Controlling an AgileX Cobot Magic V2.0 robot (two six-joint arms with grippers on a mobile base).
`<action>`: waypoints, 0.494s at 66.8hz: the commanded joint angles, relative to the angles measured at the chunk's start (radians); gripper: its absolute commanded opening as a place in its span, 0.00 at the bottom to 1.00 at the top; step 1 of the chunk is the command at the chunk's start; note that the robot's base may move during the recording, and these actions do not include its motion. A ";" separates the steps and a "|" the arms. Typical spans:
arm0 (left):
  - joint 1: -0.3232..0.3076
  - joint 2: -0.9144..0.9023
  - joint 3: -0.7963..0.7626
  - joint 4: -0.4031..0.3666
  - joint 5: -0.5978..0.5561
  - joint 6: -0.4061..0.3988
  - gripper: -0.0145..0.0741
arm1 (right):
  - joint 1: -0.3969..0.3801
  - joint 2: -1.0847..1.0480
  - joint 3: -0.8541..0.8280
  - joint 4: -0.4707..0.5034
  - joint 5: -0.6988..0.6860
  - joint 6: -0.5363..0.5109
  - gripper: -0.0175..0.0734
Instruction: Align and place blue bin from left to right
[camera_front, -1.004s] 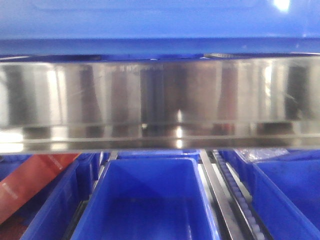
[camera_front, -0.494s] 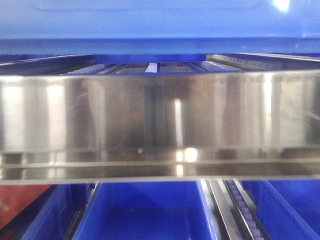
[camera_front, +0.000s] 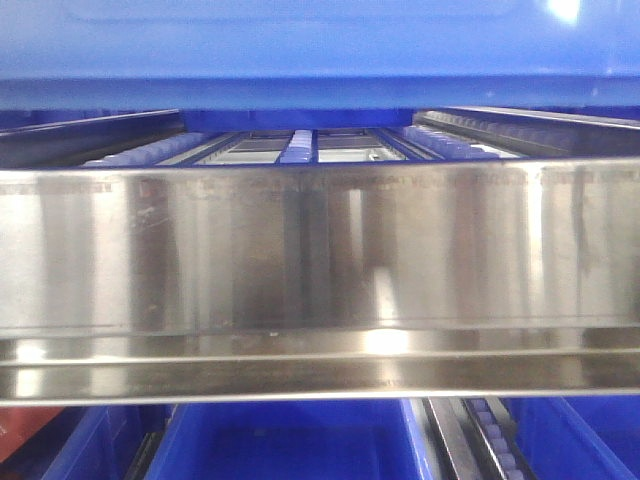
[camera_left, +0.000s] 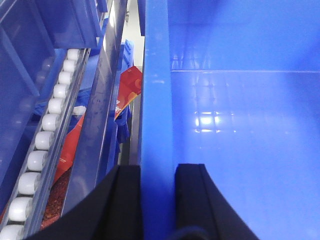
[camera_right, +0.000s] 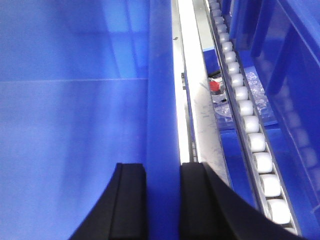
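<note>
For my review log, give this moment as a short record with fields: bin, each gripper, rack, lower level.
held object: blue bin, its wall above the steel beam
left: left gripper shut on the bin's left rim, one finger on each side
right: right gripper shut on the right rim likewise
rack: roller tracks run beside both rims
lower level: blue crates, red packaging

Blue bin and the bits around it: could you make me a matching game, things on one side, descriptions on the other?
1 blue bin
2 left fingers
3 rollers
4 steel beam

a white, in a row
b black, astride the bin's wall
c shiny, spanning the front view
d held at two opposite walls

Pairs: 1-d, 2-b, 3-a, 4-c
</note>
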 joint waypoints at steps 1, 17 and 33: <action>-0.011 -0.013 -0.012 0.032 -0.073 -0.007 0.04 | 0.008 -0.016 -0.010 -0.026 -0.080 -0.003 0.11; -0.011 -0.013 -0.012 0.032 -0.073 -0.007 0.04 | 0.008 -0.016 -0.010 -0.026 -0.080 -0.003 0.11; -0.011 -0.013 -0.012 0.032 -0.073 -0.007 0.04 | 0.008 -0.016 -0.010 -0.026 -0.080 -0.003 0.11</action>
